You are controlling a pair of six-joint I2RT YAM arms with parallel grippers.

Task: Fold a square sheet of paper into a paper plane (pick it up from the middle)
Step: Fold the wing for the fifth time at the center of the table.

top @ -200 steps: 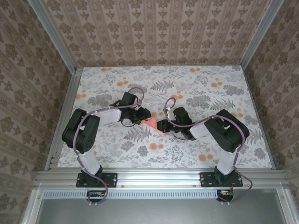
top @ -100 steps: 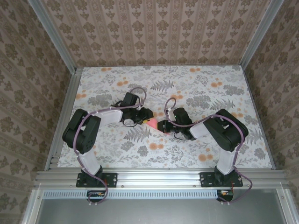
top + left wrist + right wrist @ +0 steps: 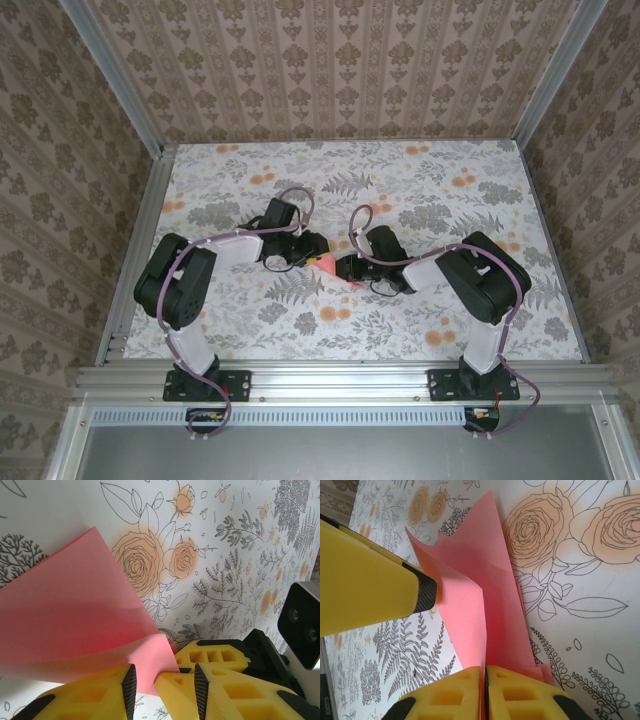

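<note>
The square sheet of paper (image 3: 328, 267) is salmon-pink, folded and partly lifted off the flowered table between the two grippers. My right gripper (image 3: 485, 692) is shut on the paper's (image 3: 490, 580) raised fold, with flaps spreading to either side. My left gripper (image 3: 162, 687) stands open around a hanging corner of the paper (image 3: 75, 615), and a gap shows beside its left pad. The right gripper's yellow fingers (image 3: 215, 655) reach in close to the left jaws. In the right wrist view one left finger (image 3: 365, 585) rests its black tip against a flap.
The flowered table (image 3: 400, 180) lies bare behind and in front of the arms. Patterned walls and aluminium posts (image 3: 150, 200) close it in on three sides. The two wrists (image 3: 285, 225) nearly touch at the middle.
The right wrist has shifted slightly at the centre. The paper and both grippers stay as they were.
</note>
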